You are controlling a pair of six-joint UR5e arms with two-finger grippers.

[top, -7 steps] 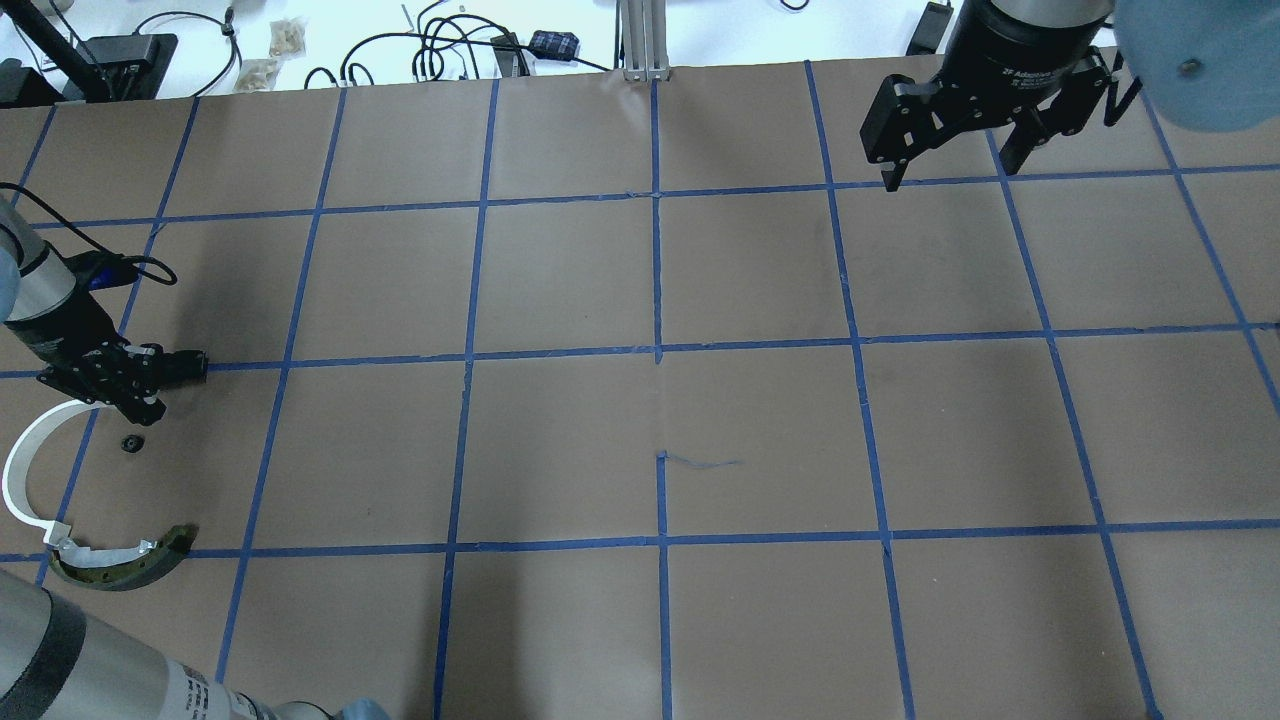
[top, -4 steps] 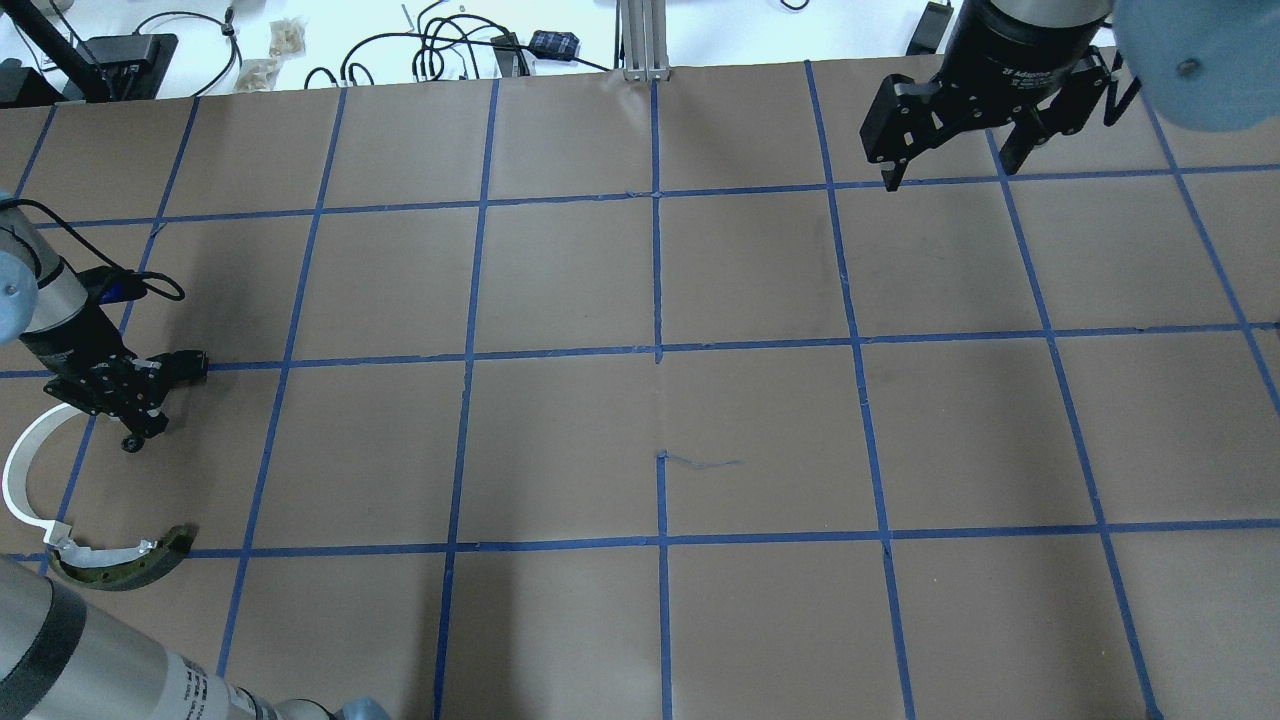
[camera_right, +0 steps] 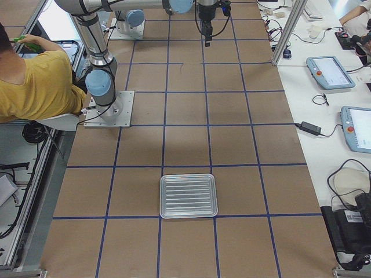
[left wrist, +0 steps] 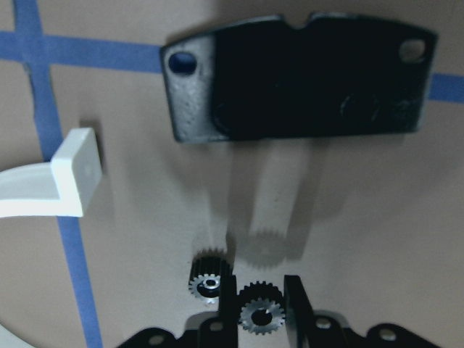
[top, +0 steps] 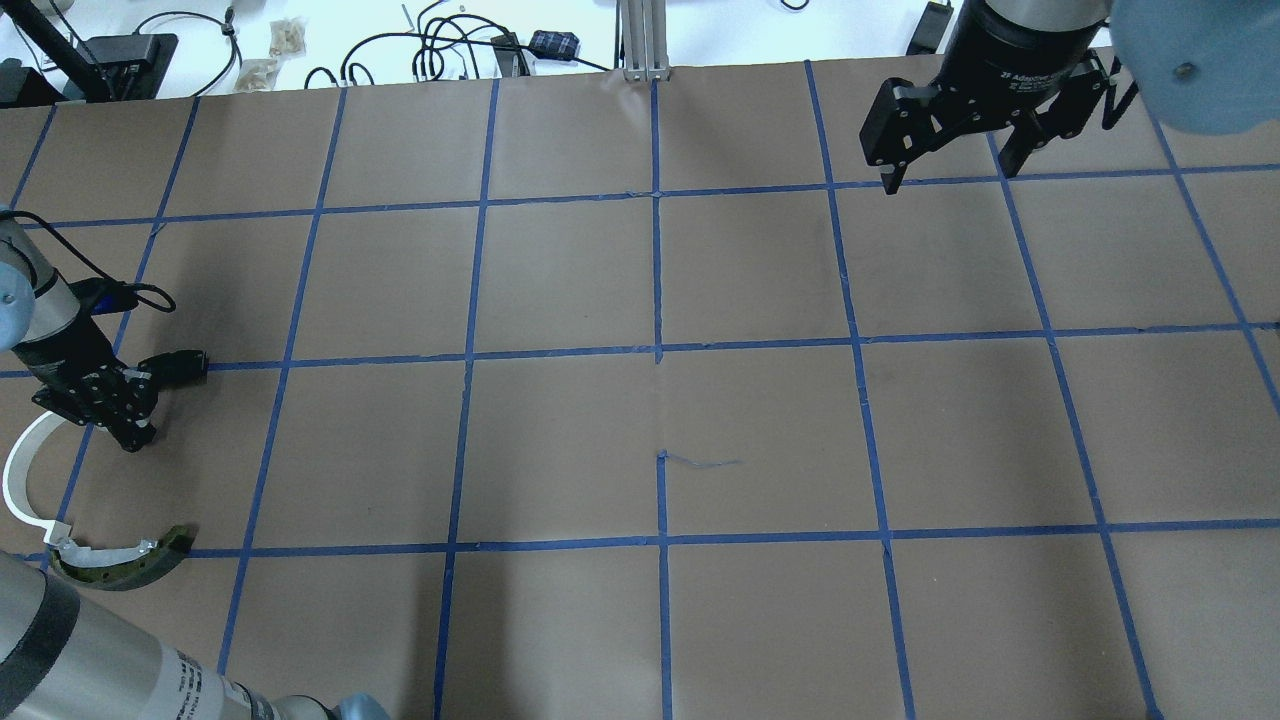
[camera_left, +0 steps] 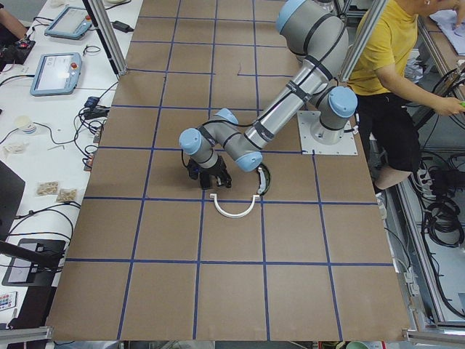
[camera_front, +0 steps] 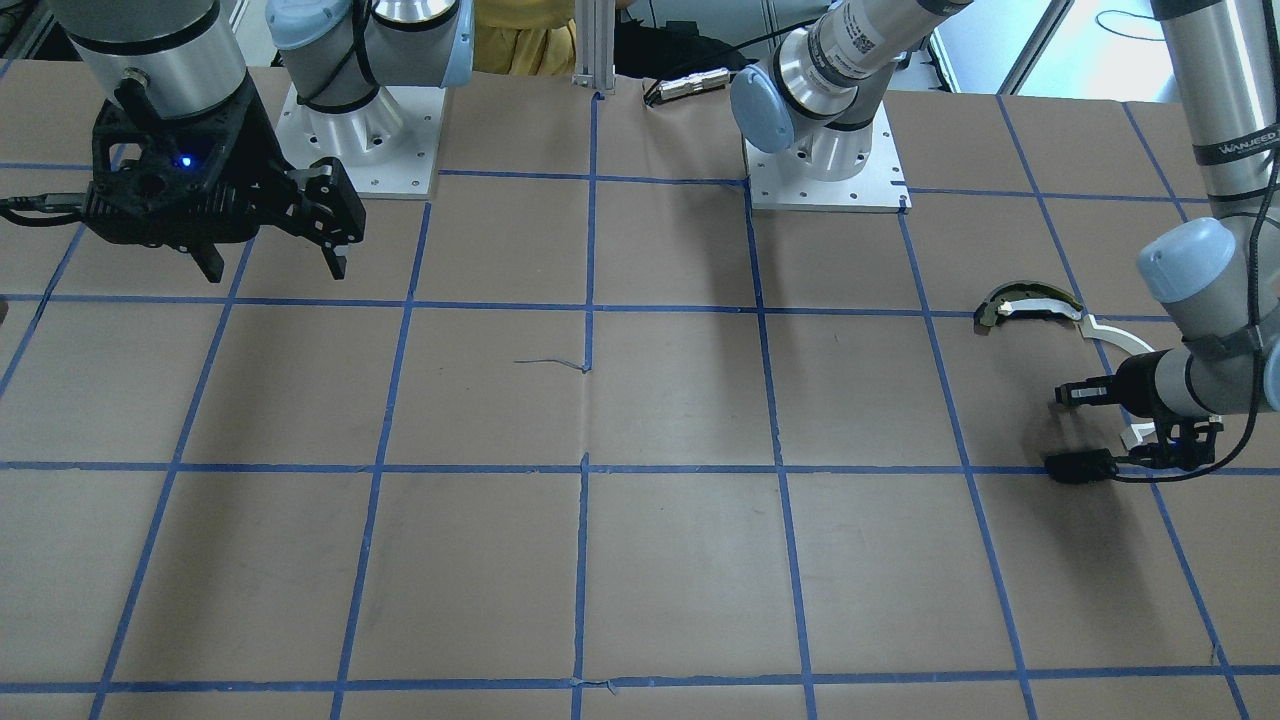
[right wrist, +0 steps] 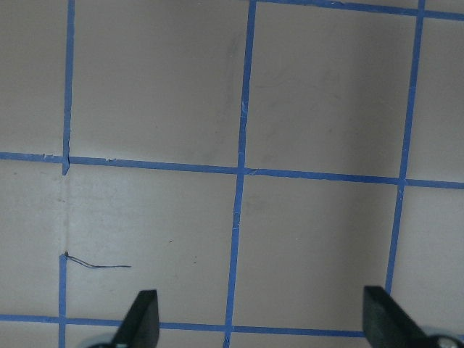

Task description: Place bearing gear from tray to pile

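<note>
Pinching the bearing gear (left wrist: 259, 315) in the left end effector (left wrist: 260, 288), fingers closed in snug on its teeth, nothing else in the grip. Hanging just above the bench (left wrist: 377, 217), guessing from the toothed shadow at 12 o'clock. Hovering right at the pile (top: 60, 532): lying just beside at 10 o'clock, a second gear (left wrist: 209, 281), nearly touching one finger; sitting further off at 12 o'clock, the black plate (left wrist: 297, 80); poking in at 10 o'clock, the end of the white strip (left wrist: 69, 181). Holding the right end effector (top: 950, 175) far off, spread wide, gripping nothing.

Risking a bump here: opening the fingers could be shoving the near finger into the second gear and sliding it away. Letting go too high could be sending the round gear rolling off, or landing it tilted on the other gear's teeth. Maybe sticking to one finger too, and getting lifted back up.
</note>
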